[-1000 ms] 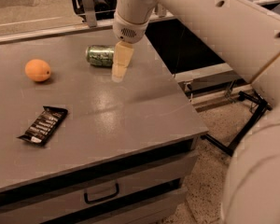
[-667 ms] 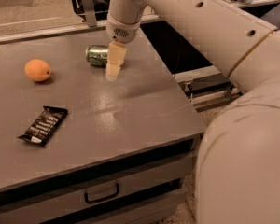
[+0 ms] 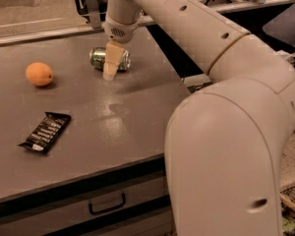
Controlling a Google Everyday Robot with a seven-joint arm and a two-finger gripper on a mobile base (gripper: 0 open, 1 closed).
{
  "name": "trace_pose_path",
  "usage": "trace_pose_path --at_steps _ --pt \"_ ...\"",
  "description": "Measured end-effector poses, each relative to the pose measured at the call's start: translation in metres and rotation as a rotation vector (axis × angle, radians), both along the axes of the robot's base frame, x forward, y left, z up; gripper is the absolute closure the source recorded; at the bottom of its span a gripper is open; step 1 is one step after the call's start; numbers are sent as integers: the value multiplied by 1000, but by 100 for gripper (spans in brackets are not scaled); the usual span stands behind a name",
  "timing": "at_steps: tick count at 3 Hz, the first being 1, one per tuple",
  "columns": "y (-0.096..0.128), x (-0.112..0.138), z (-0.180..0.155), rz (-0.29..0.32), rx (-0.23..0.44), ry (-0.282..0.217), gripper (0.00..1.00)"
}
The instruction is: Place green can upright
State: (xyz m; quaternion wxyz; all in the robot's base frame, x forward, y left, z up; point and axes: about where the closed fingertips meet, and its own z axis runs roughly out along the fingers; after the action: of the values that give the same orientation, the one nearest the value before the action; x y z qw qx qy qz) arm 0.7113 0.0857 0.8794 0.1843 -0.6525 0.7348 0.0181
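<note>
Leftward the tool (image 3: 110, 68) has been carried, against the green can (image 3: 98, 58) lying sideways near the worktop's (image 3: 137, 132) far edge; bare surface is seen nearer. Its grip cannot be told.

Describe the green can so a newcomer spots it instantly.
Look at the grey table, toward its far edge. The green can lies on its side there, partly behind the gripper, right of the orange fruit. It alone is green and metallic.
</note>
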Motion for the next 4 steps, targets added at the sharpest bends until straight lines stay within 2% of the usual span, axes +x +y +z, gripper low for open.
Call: trace_pose_path --at_steps 1,2,3,4 --pt "25 10 -10 29 -10 31 0" --pt "39 12 -18 49 -21 50 0" --pt "56 14 -22 81 -28 61 16" --pt "67 15 -27 111 -34 73 47"
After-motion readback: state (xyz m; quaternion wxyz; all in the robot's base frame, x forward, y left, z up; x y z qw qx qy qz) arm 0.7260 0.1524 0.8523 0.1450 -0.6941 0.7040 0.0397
